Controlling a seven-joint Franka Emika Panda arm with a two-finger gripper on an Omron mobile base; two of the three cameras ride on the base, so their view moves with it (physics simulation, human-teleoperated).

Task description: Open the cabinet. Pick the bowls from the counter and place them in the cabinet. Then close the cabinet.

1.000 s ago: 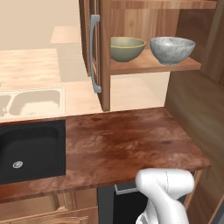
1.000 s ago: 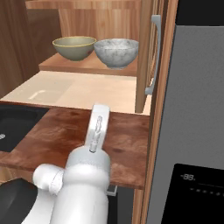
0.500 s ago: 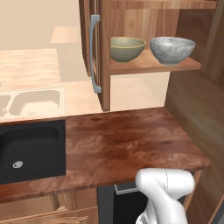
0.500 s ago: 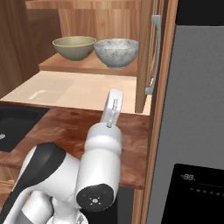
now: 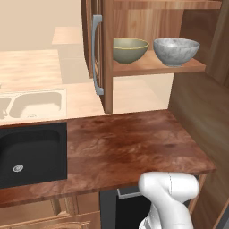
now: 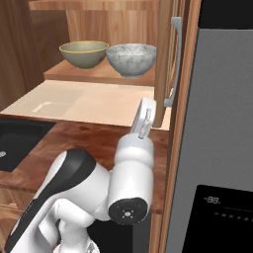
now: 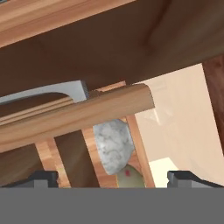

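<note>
The cabinet [image 5: 156,67] stands open, both doors swung out. On its wooden shelf sit the two bowls side by side: the olive-yellow one [image 5: 129,49] [image 6: 84,53] and the white-grey one [image 5: 175,50] [image 6: 131,59]. My gripper [image 6: 147,107] rises over the counter [image 5: 125,147], pointing up, just left of the right door's grey handle [image 6: 174,64]. In the hand view my gripper [image 7: 113,177] is open, its fingertips [image 7: 43,177] far apart with nothing between them. Beyond them I see a door edge, the grey handle [image 7: 48,92] and parts of both bowls [image 7: 113,146].
An inset black sink [image 5: 27,152] lies at the counter's left. The left door with its handle [image 5: 96,53] juts out over the counter. A tall grey appliance [image 6: 222,138] stands right of the cabinet's right door. The glossy wall behind mirrors the counter and its sink [image 5: 36,103].
My arm has swung to the right, and the hand has risen, closing on the right door and its handle. The bowls and doors have not moved.
</note>
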